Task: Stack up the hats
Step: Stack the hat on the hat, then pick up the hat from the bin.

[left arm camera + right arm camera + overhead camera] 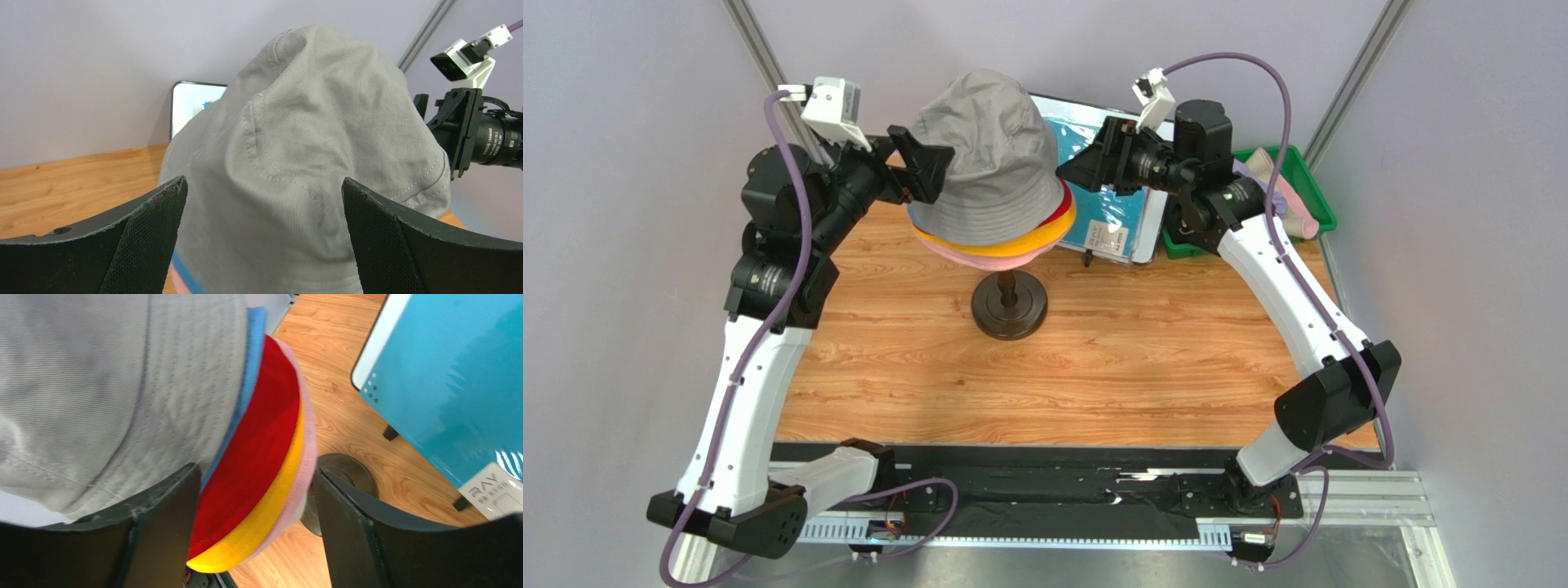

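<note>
The hats sit stacked on a stand with a dark round base (1009, 306). On top is a grey-beige hat (987, 153) (307, 122) (92, 386). Under it show the brims of a blue hat (248, 373), a red hat (1064, 211) (264, 435), an orange-yellow hat (1032, 245) (270, 508) and a pink hat (977, 257) (307, 447). My left gripper (922, 165) (264, 196) is open at the top hat's left side, with the crown in front of its fingers. My right gripper (1081, 165) (255, 478) is open at the right side, and the layered brims lie between its fingers.
Behind the stack stands a flat teal sheet with a white frame (1112, 184) (454, 373). A green tray (1290, 190) with pale cloth sits at the back right. The right arm's wrist (479, 128) is close to the hat's right side. Grey walls enclose the wooden table (1136, 355).
</note>
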`<state>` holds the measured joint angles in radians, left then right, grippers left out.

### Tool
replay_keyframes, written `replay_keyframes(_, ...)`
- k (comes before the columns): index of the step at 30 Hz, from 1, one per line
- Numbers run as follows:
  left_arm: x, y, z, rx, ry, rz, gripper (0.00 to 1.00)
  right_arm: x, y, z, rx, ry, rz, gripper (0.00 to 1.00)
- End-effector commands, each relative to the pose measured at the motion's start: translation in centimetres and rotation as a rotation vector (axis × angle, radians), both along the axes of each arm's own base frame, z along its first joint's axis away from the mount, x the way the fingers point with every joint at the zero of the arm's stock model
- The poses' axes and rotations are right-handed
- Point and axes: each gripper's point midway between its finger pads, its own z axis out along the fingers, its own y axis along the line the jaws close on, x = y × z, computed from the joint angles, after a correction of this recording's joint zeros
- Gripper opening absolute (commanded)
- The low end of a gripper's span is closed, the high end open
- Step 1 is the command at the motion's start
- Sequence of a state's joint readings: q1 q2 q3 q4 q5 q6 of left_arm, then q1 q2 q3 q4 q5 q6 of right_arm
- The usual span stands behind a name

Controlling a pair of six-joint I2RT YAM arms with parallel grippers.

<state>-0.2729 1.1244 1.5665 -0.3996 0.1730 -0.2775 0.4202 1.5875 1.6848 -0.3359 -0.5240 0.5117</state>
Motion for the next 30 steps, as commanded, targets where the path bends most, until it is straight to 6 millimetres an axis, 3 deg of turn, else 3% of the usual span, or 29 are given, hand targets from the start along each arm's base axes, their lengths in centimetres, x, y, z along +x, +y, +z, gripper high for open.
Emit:
replay_keyframes(1, -3.7, 3.3, 4.3, 0.01, -0.146, 0.119, 0.99, -1.4, -2.7, 0.4, -0.073, 0.013, -0.021, 0.74)
replay_keyframes(3, -5.0, 5.8, 4.8, 0.005, -0.179, 0.235, 0.99, -1.7, -5.0, 1.6, -0.071, -0.017, -0.07, 0.75)
replay_keyframes(5, -5.3, 7.8, 4.0, 0.029, -0.179, 0.333, 0.99, -1.9, -7.1, 1.7, -0.095, -0.027, -0.123, 0.75)
replay_keyframes(6, -6.4, 8.7, 4.1, 0.031, -0.196, 0.363, 1.0, -1.1, -9.4, 1.6, -0.13, -0.033, -0.221, 0.75)
replay_keyframes(8, -6.5, 10.4, 2.0, 0.08, -0.167, 0.45, 1.0, -1.4, -12.4, 0.6, -0.256, -0.024, -0.343, 0.76)
replay_keyframes(9, -7.5, 11.2, 1.5, 0.091, -0.168, 0.477, 1.0, -0.5, -15.2, -0.1, -0.341, -0.011, -0.489, 0.76)
replay_keyframes(10, -7.0, 11.6, -0.8, 0.137, -0.126, 0.503, 0.99, -0.6, -16.8, -1.4, -0.419, 0.033, -0.55, 0.78)
replay_keyframes(11, -7.3, 12.5, -1.8, 0.151, -0.111, 0.55, 0.99, -0.2, -18.5, -2.3, -0.489, 0.049, -0.623, 0.78)
replay_keyframes(12, -8.0, 13.0, -2.3, 0.153, -0.117, 0.567, 1.0, 0.4, -21.5, -3.2, -0.588, 0.064, -0.765, 0.78)
replay_keyframes(13, -7.6, 13.1, -4.7, 0.188, -0.081, 0.571, 0.99, 0.5, -22.8, -4.1, -0.634, 0.092, -0.823, 0.8)
replay_keyframes(15, -7.9, 13.1, -6.0, 0.197, -0.075, 0.564, 0.99, 1.2, -24.4, -6.6, -0.642, 0.176, -0.89, 0.8)
replay_keyframes(16, -7.5, 12.9, -8.0, 0.216, -0.04, 0.557, 1.0, 2.0, -24.1, -7.1, -0.603, 0.182, -0.886, 0.8)
replay_keyframes(17, -7.3, 12.7, -8.8, 0.222, -0.025, 0.544, 0.99, 2.3, -24.1, -9.5, -0.601, 0.231, -0.878, 0.8)
replay_keyframes(19, -6.7, 12.1, -11.3, 0.24, 0.034, 0.517, 0.99, 3.6, -24.4, -10.9, -0.539, 0.259, -0.932, 0.79)
replay_keyframes(21, -6.2, 11.3, -12.9, 0.254, 0.086, 0.473, 0.99, 4.2, -25.5, -13.9, -0.529, 0.322, -0.997, 0.79)
replay_keyframes(23, -6.1, 10.4, -13.2, 0.24, 0.097, 0.428, 0.99, 5.5, -25.7, -14.6, -0.413, 0.337, -1.06, 0.79)
replay_keyframes(24, -6.0, 10.1, -13.1, 0.235, 0.095, 0.416, 0.99, 5.5, -26.5, -16.4, -0.396, 0.378, -1.088, 0.77)
replay_keyframes(25, -6.1, 9.9, -13.1, 0.228, 0.097, 0.408, 1.0, 6.5, -26.6, -16.3, -0.308, 0.369, -1.136, 0.77)
replay_keyframes(27, -6.2, 9.9, -13.1, 0.221, 0.094, 0.403, 0.99, 6.5, -27.7, -18.0, -0.285, 0.386, -1.213, 0.75)
replay_keyframes(30, -6.4, 9.9, -13.2, 0.219, 0.09, 0.405, 0.99, 7.1, -29.3, -18.6, -0.221, 0.361, -1.347, 0.73)
